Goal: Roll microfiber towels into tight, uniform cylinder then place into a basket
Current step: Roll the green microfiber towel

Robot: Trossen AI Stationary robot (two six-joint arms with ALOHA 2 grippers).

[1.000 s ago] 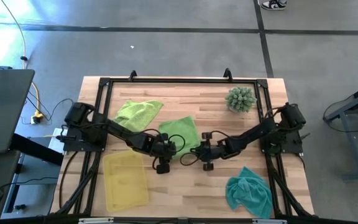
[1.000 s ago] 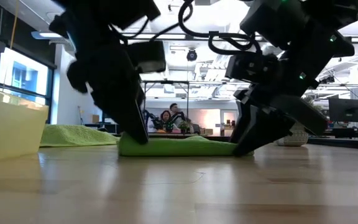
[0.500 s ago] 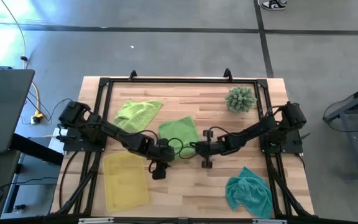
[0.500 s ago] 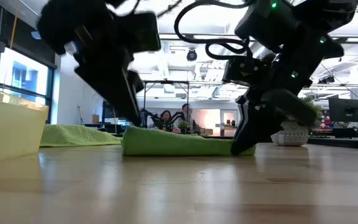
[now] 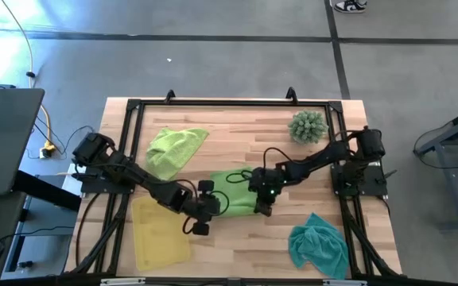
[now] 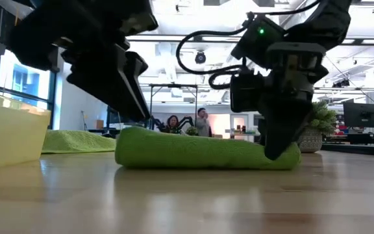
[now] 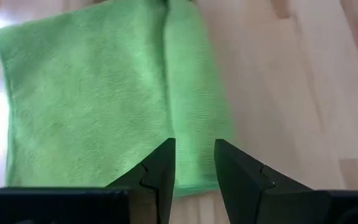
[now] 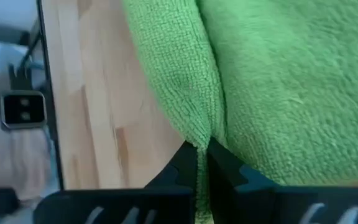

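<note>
Since a second ago, both claws have dragged the middle lime towel (image 5: pixel 233 193) nearer the front of the bench (image 5: pixel 308 163); it now sits doubled over, thicker in the low view. My right claw (image 8: pixel 201 163) is pinched tight on a fold at the towel's edge. My left claw (image 7: pixel 192 177) stands slightly parted over the opposite edge, the cloth running ahead of its fingers, gripping nothing I can see. Second lime towel (image 5: pixel 173 148) lies behind my left claw; basket (image 5: pixel 161 230) just beside it. Teal towel (image 5: pixel 318 245) lies near my right claw.
</note>
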